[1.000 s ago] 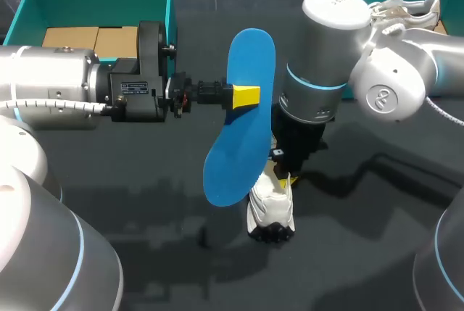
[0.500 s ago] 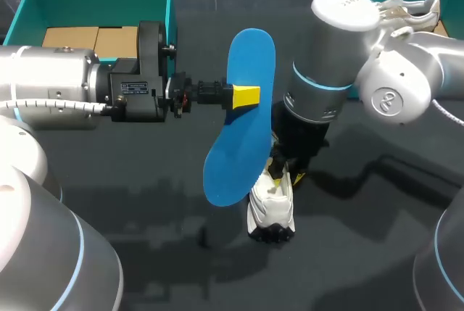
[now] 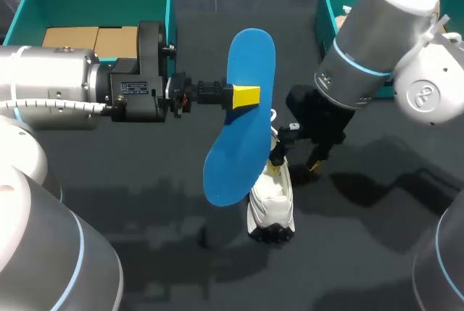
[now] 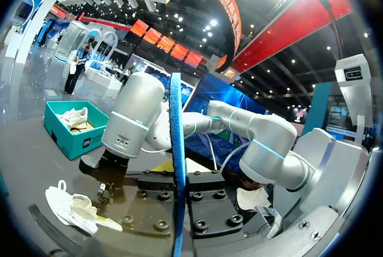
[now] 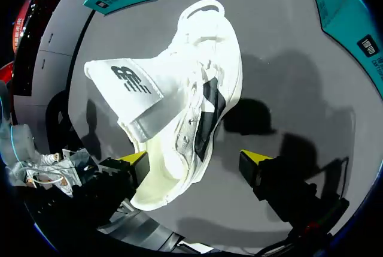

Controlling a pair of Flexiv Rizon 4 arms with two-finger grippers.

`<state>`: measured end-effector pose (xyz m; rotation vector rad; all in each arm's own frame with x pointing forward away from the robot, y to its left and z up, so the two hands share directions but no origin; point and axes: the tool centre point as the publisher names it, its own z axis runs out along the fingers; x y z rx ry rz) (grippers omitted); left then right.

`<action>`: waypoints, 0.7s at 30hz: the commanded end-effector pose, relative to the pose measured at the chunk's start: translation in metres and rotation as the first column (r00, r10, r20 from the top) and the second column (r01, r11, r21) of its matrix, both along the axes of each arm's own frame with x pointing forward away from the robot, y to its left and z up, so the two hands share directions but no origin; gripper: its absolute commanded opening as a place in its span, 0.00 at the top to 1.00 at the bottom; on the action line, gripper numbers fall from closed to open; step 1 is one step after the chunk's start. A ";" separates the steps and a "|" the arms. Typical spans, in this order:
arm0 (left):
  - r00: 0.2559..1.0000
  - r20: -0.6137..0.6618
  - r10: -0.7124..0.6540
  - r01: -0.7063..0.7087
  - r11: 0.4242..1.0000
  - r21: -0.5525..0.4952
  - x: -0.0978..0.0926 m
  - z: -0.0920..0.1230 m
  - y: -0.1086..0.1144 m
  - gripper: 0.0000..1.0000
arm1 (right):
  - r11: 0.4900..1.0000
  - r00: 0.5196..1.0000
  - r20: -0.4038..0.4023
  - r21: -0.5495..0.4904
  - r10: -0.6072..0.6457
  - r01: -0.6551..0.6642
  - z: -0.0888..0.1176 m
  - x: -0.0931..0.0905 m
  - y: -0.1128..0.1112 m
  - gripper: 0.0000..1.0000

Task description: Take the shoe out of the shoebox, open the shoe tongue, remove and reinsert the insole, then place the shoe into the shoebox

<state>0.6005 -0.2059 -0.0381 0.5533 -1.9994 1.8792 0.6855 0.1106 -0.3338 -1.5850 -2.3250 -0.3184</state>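
White lace-up sneaker (image 3: 270, 206) lies tongue-open — right gripper (image 3: 294, 164) spread open over it, left gripper (image 3: 243, 96) clamping the blue foam insole (image 3: 250, 57) above it, likely awaiting reinsertion.

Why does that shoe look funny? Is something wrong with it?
Its blue insole is out, held in the air by the left gripper. The white shoe sits on the table with its tongue flopped wide open. Nothing looks broken or spilled.
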 end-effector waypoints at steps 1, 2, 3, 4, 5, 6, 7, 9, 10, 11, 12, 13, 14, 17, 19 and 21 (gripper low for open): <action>1.000 0.001 0.001 -0.001 1.000 -0.002 0.000 -0.001 -0.002 1.00 | 0.999 0.999 0.030 0.036 -0.017 0.016 0.001 -0.009 -0.009 0.00; 1.000 0.001 0.001 -0.001 1.000 -0.002 0.000 -0.001 -0.002 1.00 | 0.999 0.999 0.030 0.036 -0.017 0.016 0.001 -0.009 -0.009 0.00; 1.000 0.001 0.001 -0.001 1.000 -0.002 0.000 -0.001 -0.002 1.00 | 0.992 0.999 0.045 0.128 0.006 -0.012 0.002 -0.010 -0.009 0.00; 1.000 0.001 0.001 -0.001 1.000 -0.002 0.000 -0.001 -0.002 1.00 | 0.982 0.998 0.059 0.185 0.028 -0.038 0.007 -0.012 -0.009 0.00; 1.000 0.001 0.001 -0.001 1.000 -0.002 0.000 -0.001 -0.002 1.00 | 0.979 0.997 0.074 0.198 0.029 -0.043 0.015 -0.013 -0.012 0.00; 1.000 0.001 0.001 -0.001 1.000 -0.002 0.000 -0.001 -0.002 1.00 | 0.972 0.996 0.084 0.231 0.029 -0.048 0.024 -0.014 -0.014 0.00; 1.000 0.001 0.001 -0.001 1.000 -0.002 0.000 -0.001 -0.002 1.00 | 0.962 0.996 0.086 0.268 0.033 -0.055 0.034 -0.016 -0.017 0.00; 1.000 0.001 0.001 -0.001 1.000 -0.002 0.000 -0.001 -0.002 1.00 | 0.952 0.996 0.083 0.301 0.027 -0.050 0.049 -0.016 -0.021 0.00; 1.000 0.001 0.001 -0.001 1.000 -0.002 0.000 -0.001 -0.002 1.00 | 0.929 0.998 0.058 0.367 0.031 -0.050 0.059 -0.015 -0.023 0.00; 1.000 0.001 0.001 -0.001 1.000 -0.002 0.000 -0.001 -0.002 1.00 | 0.914 0.998 0.055 0.403 0.032 -0.052 0.066 -0.014 -0.023 0.00; 1.000 0.001 0.001 -0.001 1.000 -0.002 0.000 -0.001 -0.002 1.00 | 0.916 0.996 0.066 0.392 0.061 -0.082 0.072 -0.015 -0.021 0.00; 1.000 0.001 0.001 -0.001 1.000 -0.002 0.000 -0.001 -0.002 1.00 | 0.916 0.996 0.066 0.392 0.061 -0.082 0.072 -0.015 -0.021 0.00; 1.000 0.001 0.001 -0.001 1.000 -0.002 0.000 -0.001 -0.002 1.00 | 0.916 0.996 0.066 0.392 0.061 -0.082 0.072 -0.015 -0.021 0.00; 1.000 0.001 0.001 -0.001 1.000 -0.002 0.000 -0.001 -0.002 1.00 | 0.916 0.996 0.066 0.392 0.061 -0.082 0.072 -0.015 -0.021 0.00; 1.000 0.001 0.001 -0.001 1.000 -0.002 0.000 -0.001 -0.002 1.00 | 0.916 0.996 0.066 0.392 0.061 -0.082 0.072 -0.015 -0.021 0.00; 1.000 0.001 0.001 -0.001 1.000 -0.002 0.000 -0.001 -0.002 1.00 | 0.916 0.996 0.066 0.392 0.061 -0.082 0.072 -0.015 -0.021 0.00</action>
